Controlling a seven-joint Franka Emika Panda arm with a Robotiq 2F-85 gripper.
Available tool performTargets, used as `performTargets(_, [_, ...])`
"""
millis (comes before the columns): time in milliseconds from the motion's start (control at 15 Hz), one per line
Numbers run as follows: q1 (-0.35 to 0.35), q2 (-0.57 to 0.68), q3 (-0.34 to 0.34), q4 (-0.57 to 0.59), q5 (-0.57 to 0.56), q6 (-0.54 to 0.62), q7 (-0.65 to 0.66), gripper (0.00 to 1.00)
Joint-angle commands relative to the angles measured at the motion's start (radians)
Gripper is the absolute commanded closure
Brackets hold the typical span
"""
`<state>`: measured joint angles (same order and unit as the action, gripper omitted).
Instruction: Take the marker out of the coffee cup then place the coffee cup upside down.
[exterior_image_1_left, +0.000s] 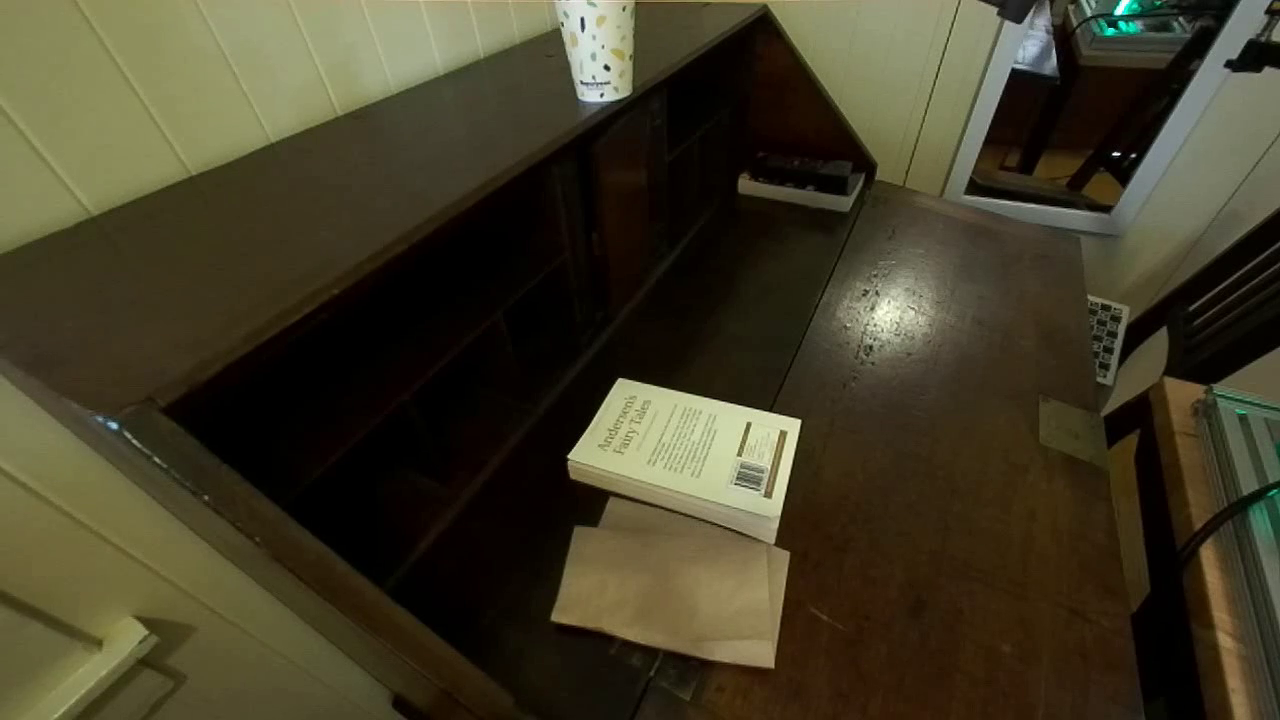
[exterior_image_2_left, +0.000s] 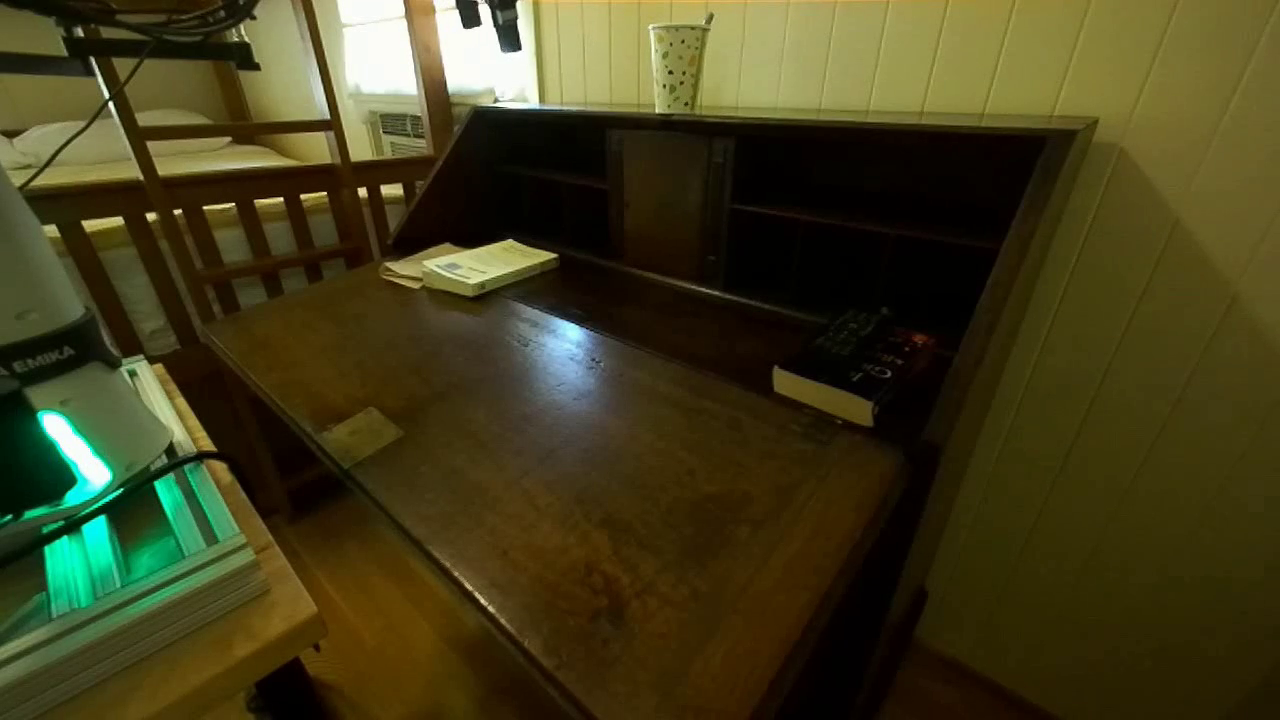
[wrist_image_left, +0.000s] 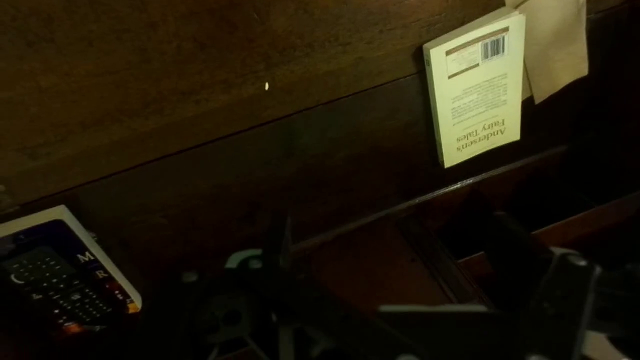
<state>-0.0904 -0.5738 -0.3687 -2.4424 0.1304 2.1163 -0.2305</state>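
Coffee cup (exterior_image_1_left: 601, 52) stands upright in an exterior view, its long axis vertical, near the front edge of the raised surface (exterior_image_1_left: 330, 195); the frame cuts off its rim. In an exterior view the end effector (exterior_image_2_left: 490, 37) hangs at the top of the picture, with the cup to its right and well apart, the tips about level with the cup's upper part; depth between them is hard to judge. A thin marker (exterior_image_2_left: 709, 19) pokes above the rim, leaning slightly, so the next move probably calls for travelling across to that short end. The two tips are parted. The wrist view looks down past a pale book (wrist_image_left: 477, 95) and a dark book (wrist_image_left: 65, 272); the cup cannot be picked out, the fingers (wrist_image_left: 568, 287) are spread apart, and I see nothing gripped or touched.
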Motion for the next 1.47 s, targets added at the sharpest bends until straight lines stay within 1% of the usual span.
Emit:
performTargets(0, [-0.02, 0.102, 0.018, 0.097, 0.067, 0.08, 0.046, 0.0])
performTargets(267, [0.009, 0.226, 0.028, 0.233, 0.135, 0.17, 0.055, 0.0])
performTargets(467, [0.025, 0.325, 0.058, 0.347, 0.162, 0.21, 0.049, 0.0])
performTargets(667, [0.031, 0.421, 0.095, 0.458, 0.167, 0.221, 0.044, 0.0])
performTargets(933, [0.015, 0.53, 0.141, 0.586, 0.145, 0.215, 0.051, 0.0])
performTargets(1400, [0.0, 0.683, 0.199, 0.758, 0.128, 0.214, 0.071, 0.0])
